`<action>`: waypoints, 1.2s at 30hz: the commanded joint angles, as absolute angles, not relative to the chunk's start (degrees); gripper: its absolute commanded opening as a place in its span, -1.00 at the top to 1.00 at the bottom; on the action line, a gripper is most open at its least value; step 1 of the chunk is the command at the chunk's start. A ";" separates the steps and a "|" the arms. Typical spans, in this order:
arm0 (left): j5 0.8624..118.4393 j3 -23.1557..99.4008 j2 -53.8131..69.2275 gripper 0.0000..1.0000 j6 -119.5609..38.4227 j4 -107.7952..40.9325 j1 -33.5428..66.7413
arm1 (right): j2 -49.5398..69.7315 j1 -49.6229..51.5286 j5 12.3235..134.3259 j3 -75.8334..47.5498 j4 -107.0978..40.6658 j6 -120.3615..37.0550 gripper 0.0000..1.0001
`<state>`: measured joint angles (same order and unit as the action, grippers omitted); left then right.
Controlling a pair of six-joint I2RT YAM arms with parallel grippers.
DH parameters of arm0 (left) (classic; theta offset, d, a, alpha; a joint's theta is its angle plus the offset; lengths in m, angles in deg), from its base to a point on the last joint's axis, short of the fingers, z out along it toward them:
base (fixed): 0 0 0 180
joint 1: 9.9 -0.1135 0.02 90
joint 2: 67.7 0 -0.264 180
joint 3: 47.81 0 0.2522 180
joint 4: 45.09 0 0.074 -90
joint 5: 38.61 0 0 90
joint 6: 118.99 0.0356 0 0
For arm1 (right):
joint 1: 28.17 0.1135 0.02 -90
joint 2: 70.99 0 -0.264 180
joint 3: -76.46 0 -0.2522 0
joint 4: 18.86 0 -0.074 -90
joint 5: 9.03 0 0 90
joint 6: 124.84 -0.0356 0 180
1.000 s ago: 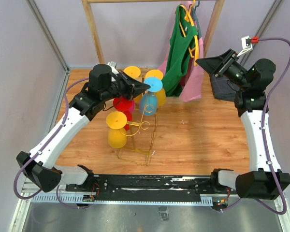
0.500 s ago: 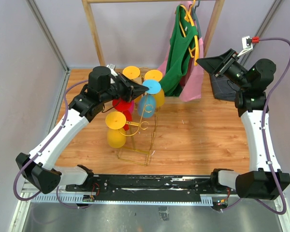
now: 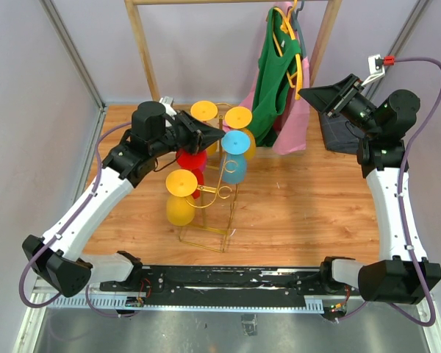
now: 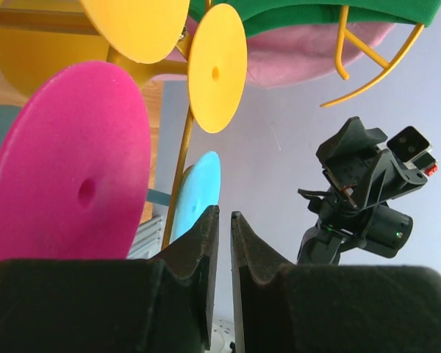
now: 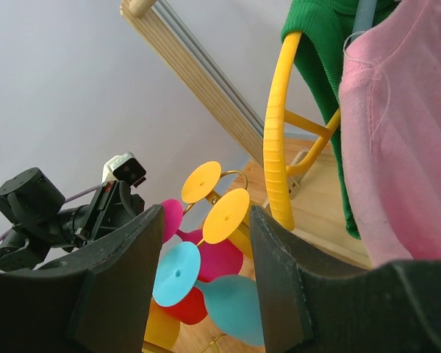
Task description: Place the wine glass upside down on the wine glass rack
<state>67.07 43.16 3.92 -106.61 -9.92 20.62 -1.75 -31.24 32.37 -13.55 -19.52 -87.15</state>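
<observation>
The blue wine glass (image 3: 234,166) hangs upside down on the gold wire wine glass rack (image 3: 203,239), its round foot (image 3: 236,141) on top; it also shows in the right wrist view (image 5: 235,309). My left gripper (image 3: 222,134) sits just left of that foot, apart from it, jaws parted by a narrow slit with nothing between them (image 4: 224,215). The blue foot (image 4: 198,195) shows beyond the left fingertip. Several yellow glasses (image 3: 181,209) and a red-pink one (image 3: 191,158) hang on the rack too. My right gripper (image 3: 312,92) hovers open at the back right, empty (image 5: 206,220).
A wooden clothes rail (image 3: 141,44) stands behind the rack, with a green garment (image 3: 275,81) on a yellow hanger and a pink one (image 3: 294,125) on a blue-grey hanger, close to the right gripper. A dark object (image 3: 342,132) lies under the right arm. Walls close in both sides.
My left jaws have parted slightly and let go of the blue glass, which has swung down to hang straight on the rack. The left gripper has drawn back a little. The right arm is unmoved.
</observation>
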 commanded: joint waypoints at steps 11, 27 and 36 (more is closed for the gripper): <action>64.96 45.82 0.34 0.62 -103.51 -9.07 20.34 | -2.32 -32.18 31.48 -14.26 -17.19 -87.42 -0.03; 49.37 61.30 -2.01 -0.02 -75.55 3.13 20.33 | -4.24 -32.13 34.89 -13.92 -26.03 -81.26 -0.30; 41.44 57.90 -7.39 -0.55 -67.90 6.31 20.33 | -4.96 -32.13 36.84 -12.74 -33.48 -76.40 -0.93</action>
<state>46.68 58.97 -5.35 -73.28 4.00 20.60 -3.90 -31.29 35.51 -13.57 -30.51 -79.85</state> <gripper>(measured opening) 0.737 0.911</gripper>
